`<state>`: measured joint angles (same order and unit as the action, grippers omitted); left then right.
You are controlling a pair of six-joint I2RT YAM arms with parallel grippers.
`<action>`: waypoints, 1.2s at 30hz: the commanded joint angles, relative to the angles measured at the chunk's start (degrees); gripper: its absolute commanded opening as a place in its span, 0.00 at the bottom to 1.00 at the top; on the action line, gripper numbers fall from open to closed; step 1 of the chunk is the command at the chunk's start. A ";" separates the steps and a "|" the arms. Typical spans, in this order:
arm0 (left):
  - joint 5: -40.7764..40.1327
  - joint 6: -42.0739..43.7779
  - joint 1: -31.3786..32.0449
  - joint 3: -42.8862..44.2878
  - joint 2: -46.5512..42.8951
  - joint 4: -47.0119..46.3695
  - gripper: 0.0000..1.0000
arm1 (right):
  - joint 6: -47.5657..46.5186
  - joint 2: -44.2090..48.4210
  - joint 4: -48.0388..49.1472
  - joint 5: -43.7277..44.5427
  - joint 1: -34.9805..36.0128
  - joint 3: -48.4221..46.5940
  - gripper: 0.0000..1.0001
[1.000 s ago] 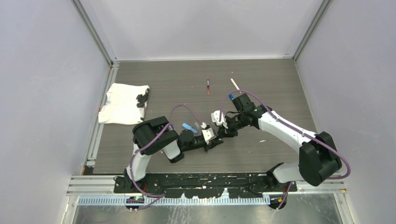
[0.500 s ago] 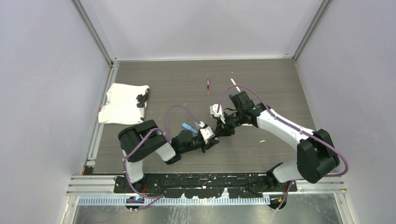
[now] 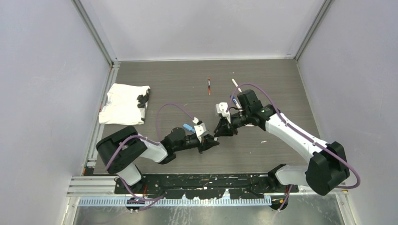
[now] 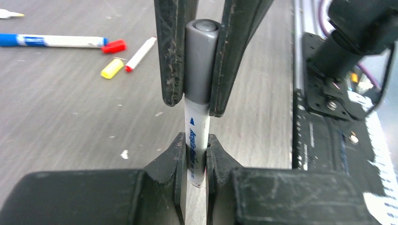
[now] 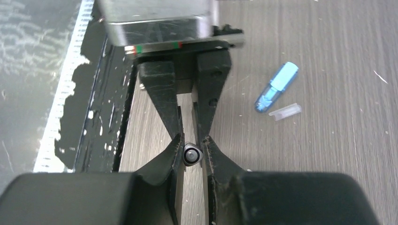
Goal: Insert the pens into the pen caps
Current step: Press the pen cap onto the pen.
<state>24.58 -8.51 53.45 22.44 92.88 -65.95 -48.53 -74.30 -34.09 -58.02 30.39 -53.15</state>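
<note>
Grey table point(image 3: 281, 84) | left jaws clamp one pen point(image 4: 196, 126) | right jaws clamp one grey cap point(image 4: 202, 61)

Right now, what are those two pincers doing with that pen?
Left pincer shut on pen. Right pincer shut on grey cap, cap over the pen's end. Loose red cap, yellow cap lie aside.

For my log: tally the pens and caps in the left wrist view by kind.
Pens lying loose: 3
Held pen: 1
Loose caps, red and yellow: 2
Grey cap on held pen: 1
Total: 7
</note>
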 commanded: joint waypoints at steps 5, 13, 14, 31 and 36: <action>-17.05 1.97 -0.37 1.20 -5.95 -16.05 0.01 | 20.42 -5.45 -1.03 0.25 0.78 -0.68 0.01; -9.68 0.57 -0.38 1.00 -0.84 -15.40 0.01 | 17.03 -2.46 -3.38 -1.18 0.05 -4.01 0.31; -9.33 -0.41 -0.41 1.10 -0.06 -15.55 0.01 | 17.14 -2.20 -3.67 -1.69 -0.27 -4.58 0.37; -8.92 -12.66 -0.09 -1.06 -2.47 -16.05 0.01 | 16.42 5.40 -1.45 -10.18 -6.46 -0.96 1.00; -11.85 -16.03 1.90 -1.43 -6.52 -16.00 0.01 | 39.34 5.07 17.84 -5.36 -6.42 2.45 1.00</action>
<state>15.49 -20.64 53.98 21.41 90.63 -77.67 -27.99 -69.38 -33.28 -65.63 24.10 -52.40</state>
